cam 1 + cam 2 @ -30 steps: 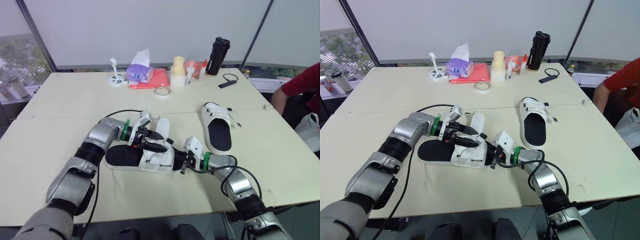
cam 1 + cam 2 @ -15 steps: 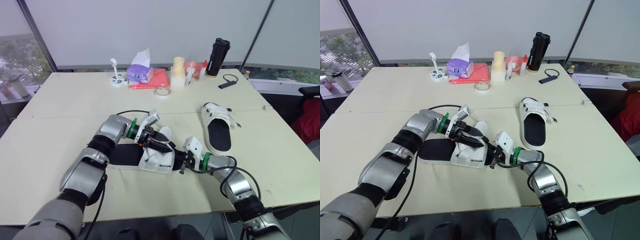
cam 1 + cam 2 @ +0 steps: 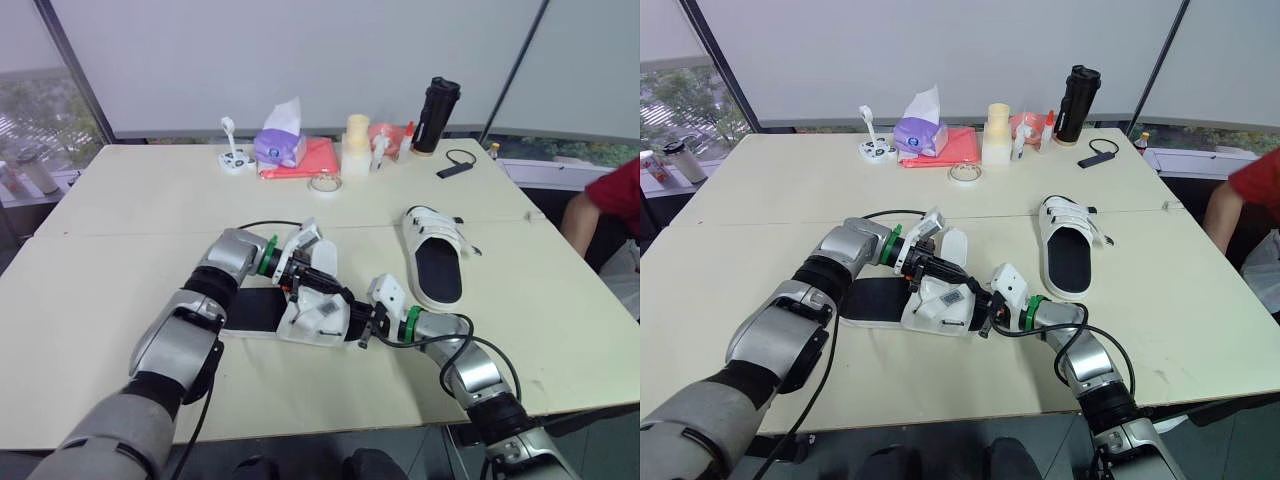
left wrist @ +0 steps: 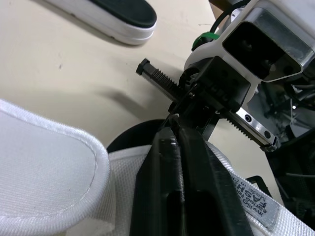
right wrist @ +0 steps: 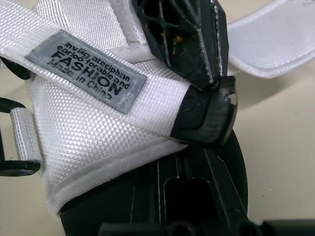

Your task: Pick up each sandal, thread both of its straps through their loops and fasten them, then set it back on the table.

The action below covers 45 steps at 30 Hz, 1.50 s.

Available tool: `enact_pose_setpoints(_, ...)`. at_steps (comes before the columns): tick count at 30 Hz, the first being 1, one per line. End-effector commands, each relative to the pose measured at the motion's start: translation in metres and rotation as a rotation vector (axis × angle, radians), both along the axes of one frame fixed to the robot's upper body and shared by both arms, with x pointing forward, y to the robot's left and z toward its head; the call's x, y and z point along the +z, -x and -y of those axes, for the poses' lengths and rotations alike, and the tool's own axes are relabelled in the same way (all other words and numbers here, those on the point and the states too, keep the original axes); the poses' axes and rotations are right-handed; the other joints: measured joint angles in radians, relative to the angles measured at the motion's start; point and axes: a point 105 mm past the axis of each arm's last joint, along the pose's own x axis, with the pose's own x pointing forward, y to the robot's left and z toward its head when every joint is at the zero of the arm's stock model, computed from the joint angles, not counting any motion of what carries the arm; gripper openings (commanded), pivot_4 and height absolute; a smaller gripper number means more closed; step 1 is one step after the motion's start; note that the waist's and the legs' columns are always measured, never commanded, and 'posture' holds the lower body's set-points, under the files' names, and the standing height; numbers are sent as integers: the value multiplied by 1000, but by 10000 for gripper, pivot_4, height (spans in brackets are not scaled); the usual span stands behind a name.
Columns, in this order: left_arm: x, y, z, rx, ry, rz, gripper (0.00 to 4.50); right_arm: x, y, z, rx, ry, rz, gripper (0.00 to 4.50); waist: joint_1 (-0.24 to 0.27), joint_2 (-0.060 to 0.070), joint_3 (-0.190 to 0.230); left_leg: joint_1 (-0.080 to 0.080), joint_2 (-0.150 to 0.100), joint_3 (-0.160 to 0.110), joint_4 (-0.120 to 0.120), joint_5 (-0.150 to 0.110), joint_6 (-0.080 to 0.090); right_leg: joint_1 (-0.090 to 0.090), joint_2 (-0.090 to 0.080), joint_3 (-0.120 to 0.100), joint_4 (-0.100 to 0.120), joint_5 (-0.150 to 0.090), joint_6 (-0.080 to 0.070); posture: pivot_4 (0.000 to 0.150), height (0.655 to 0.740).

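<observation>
Left gripper (image 3: 318,292) is down on the near sandal (image 3: 250,311), front and middle of the table (image 3: 100,290), with its fingers pinched together on the white labelled strap (image 5: 106,125). Right gripper (image 3: 361,328) is up against that sandal's strap end, but I can't tell its grip. Farther right, the second sandal (image 3: 437,258) lies flat, well apart.
</observation>
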Motion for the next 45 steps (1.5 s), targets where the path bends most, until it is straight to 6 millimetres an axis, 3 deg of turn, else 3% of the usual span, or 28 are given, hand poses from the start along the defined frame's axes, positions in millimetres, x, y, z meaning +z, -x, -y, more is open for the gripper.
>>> enact_pose_setpoints(1,16,-3,8,-9,46,51,612,-44,6,5,-53,92,-144,0,0,0,0,0,0,0,0,0,0,0,0,0,0,0,0,1500,7400)
enact_pose_setpoints(10,61,-12,-2,66,221,-10,612,-46,7,5,-51,96,-148,0,-4,-1,1,-1,0,0,0,0,0,-1,1,0,1,0,0,1500,7400)
enact_pose_setpoints(19,57,-15,-16,100,197,-2,612,-47,8,7,-51,99,-148,0,-8,-1,1,0,0,0,0,0,0,-1,2,0,1,0,0,1500,7400)
enact_pose_setpoints(27,72,-26,-40,262,349,-41,612,-48,10,6,-50,99,-152,0,-8,-1,1,-1,1,0,0,0,0,-1,2,0,2,0,0,1500,7400)
enact_pose_setpoints(35,64,-23,-56,404,424,-84,612,-50,11,3,-31,105,-159,0,-7,-1,1,0,6,0,0,0,0,-1,1,0,3,0,0,1500,7400)
enact_pose_setpoints(45,71,-38,-76,567,522,-106,612,-49,11,3,-23,111,-159,0,-5,-1,1,1,6,0,1,0,0,-1,1,0,4,0,0,1500,7400)
